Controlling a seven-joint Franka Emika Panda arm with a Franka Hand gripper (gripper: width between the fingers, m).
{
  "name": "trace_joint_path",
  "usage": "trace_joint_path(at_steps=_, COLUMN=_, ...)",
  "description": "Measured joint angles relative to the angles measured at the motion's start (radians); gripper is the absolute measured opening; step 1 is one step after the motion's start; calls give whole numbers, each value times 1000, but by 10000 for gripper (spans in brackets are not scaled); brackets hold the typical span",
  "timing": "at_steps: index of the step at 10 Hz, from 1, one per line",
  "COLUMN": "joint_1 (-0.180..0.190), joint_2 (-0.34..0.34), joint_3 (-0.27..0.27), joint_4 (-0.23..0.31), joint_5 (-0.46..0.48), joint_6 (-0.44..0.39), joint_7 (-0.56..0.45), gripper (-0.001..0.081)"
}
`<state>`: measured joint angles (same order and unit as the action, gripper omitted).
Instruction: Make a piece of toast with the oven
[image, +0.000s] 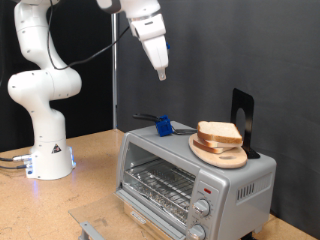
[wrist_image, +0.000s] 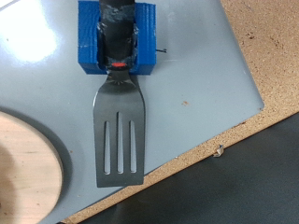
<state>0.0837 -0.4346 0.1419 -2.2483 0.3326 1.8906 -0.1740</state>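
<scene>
gripper (image: 161, 72) hangs well above the oven (image: 190, 180), can't tell if it's open. toast (image: 220, 132) sits on the wooden plate (image: 222, 154) on top, spatula (wrist_image: 119, 131) in its blue holder (wrist_image: 89, 42) nearby. a sloppy grab could knock the spatula off

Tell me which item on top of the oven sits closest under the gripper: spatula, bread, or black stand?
The spatula in its blue holder. The gripper hangs directly above it; the bread and black stand sit farther toward the exterior view's right.
</scene>
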Motion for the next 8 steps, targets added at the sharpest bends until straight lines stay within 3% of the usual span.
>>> trace_joint_path(at_steps=2, joint_1=-1, joint_2=5, joint_3=-4, joint_4=-7, joint_5=36, joint_6=4, joint_7=-5, gripper=808)
trace_joint_path(at_steps=5, joint_1=0, joint_2=4, joint_3=11, joint_4=-41, joint_5=19, joint_6=93, joint_7=-7, gripper=808)
trace_joint_path(at_steps=8, joint_1=-1, joint_2=-3, joint_3=27, joint_4=-55, joint_5=3, joint_6=108, joint_7=-3, gripper=808)
